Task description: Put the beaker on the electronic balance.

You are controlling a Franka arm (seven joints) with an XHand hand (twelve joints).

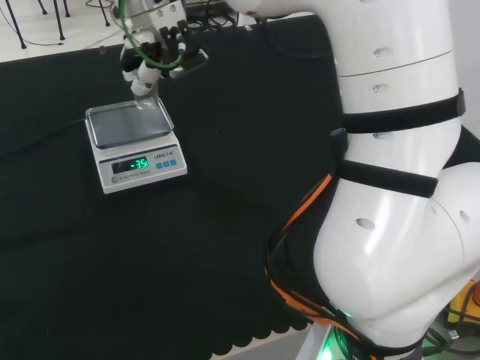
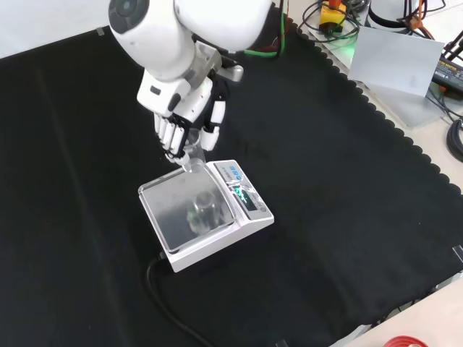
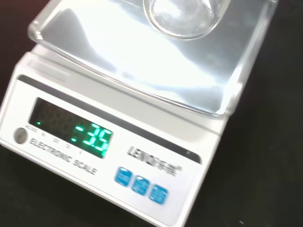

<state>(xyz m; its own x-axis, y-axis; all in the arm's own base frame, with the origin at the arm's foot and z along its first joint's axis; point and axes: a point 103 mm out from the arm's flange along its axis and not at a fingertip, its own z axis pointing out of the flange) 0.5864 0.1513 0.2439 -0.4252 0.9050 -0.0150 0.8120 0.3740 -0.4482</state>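
the hand [image 2: 184,119] hangs at the far edge of the scale [image 2: 206,213] in the front view, its fingers [image 2: 170,137] pointing down and curled together over the rim of the steel pan. something clear sits at the fingertips there, held by the fingers. in the head view the hand [image 1: 154,52] is above the far right corner of the scale [image 1: 135,146], with a clear glassy shape just below its fingers at the pan's edge.

the beaker [image 2: 202,210], a small clear glass one, is held in the fingers over the far edge of the pan. in the wrist view the round glass bottom of the beaker [image 3: 182,16] shows over the shiny pan [image 3: 142,61]. the scale's green display [image 3: 92,137] is lit. the scale stands on the black cloth [image 1: 240,150], and a black cable [image 2: 163,300] runs from its near side in the front view.
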